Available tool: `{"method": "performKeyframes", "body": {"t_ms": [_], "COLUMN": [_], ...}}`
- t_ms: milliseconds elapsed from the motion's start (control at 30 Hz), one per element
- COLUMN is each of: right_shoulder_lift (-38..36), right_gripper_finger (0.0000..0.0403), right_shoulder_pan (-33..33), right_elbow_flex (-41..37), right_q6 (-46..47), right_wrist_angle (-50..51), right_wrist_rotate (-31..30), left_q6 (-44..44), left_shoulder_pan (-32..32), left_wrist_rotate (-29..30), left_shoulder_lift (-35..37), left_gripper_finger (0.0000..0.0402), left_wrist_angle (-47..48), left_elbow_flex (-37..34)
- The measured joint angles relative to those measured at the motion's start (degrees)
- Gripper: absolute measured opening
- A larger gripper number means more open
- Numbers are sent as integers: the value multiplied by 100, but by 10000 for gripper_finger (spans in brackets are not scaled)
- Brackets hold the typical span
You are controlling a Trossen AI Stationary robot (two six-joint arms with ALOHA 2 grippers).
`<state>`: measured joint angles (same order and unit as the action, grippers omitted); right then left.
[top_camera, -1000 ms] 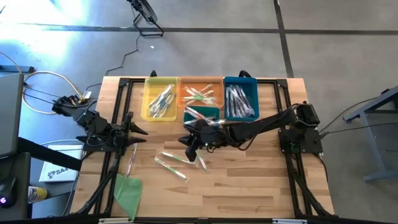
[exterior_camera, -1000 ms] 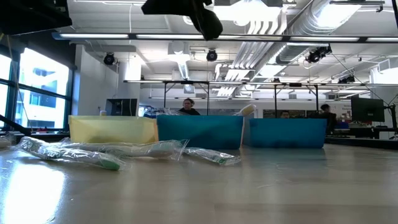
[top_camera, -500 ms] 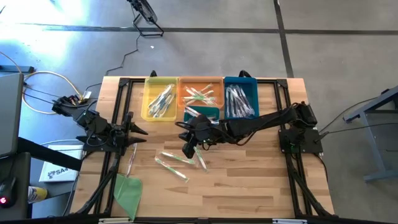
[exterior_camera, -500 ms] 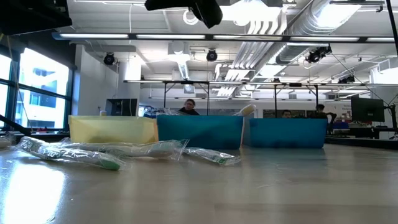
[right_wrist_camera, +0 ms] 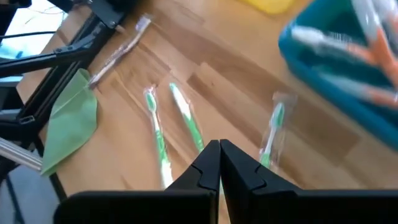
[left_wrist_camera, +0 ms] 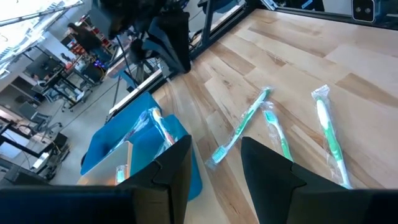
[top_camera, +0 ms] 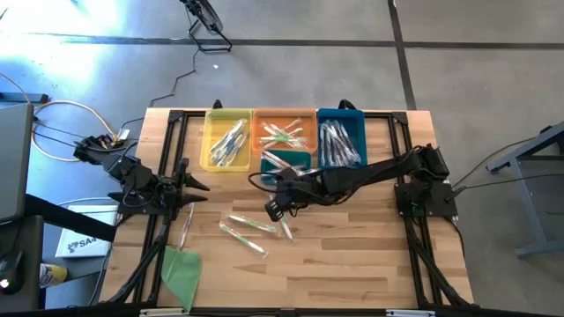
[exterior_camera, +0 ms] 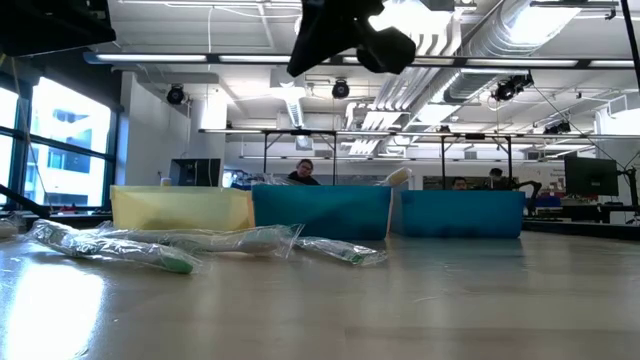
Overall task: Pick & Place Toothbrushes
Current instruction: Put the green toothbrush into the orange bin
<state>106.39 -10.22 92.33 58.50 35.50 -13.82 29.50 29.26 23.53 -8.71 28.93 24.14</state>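
Spanning beneath me, the wooden table (top_camera: 352,255) carries four bins at its far edge. My right gripper (top_camera: 275,210) hangs pinched shut and empty above loose green toothbrushes (top_camera: 249,224) at mid-table. My left gripper (top_camera: 196,186) waits parted by the left edge.

We've got one cam straight overhead covering the whole table (top_camera: 352,264), one at tabletop level looking across into the room. The right wrist cam looks down close at the loose toothbrushes (right_wrist_camera: 186,127), the left one out across the table.
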Motion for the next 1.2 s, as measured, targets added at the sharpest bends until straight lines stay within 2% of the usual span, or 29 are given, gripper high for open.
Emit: {"method": "performKeyframes", "body": {"t_ms": [167, 500, 600, 867, 1200], "right_shoulder_lift": [92, 501, 607, 856, 1159], "right_gripper_finger": [3, 6, 25, 116, 130], "right_shoulder_pan": [-64, -127, -142, -142, -135], "right_elbow_flex": [-8, -21, 0, -21, -15], "right_q6": [443, 431, 435, 596, 984], "right_wrist_angle": [1, -229, -335, -254, -92], "right_wrist_rotate": [92, 603, 622, 482, 262], "left_q6": [0, -140, -153, -192, -343], "left_shoulder_pan": [0, 2, 1, 2, 2], "left_wrist_rotate": [0, 0, -40, -52, -57], "left_shoulder_lift": [0, -2, -2, -4, -4], "left_gripper_finger": [134, 134, 134, 134, 134], "left_wrist_angle": [0, 0, 2, 1, 110], "left_elbow_flex": [0, 0, 0, 0, 0]}}
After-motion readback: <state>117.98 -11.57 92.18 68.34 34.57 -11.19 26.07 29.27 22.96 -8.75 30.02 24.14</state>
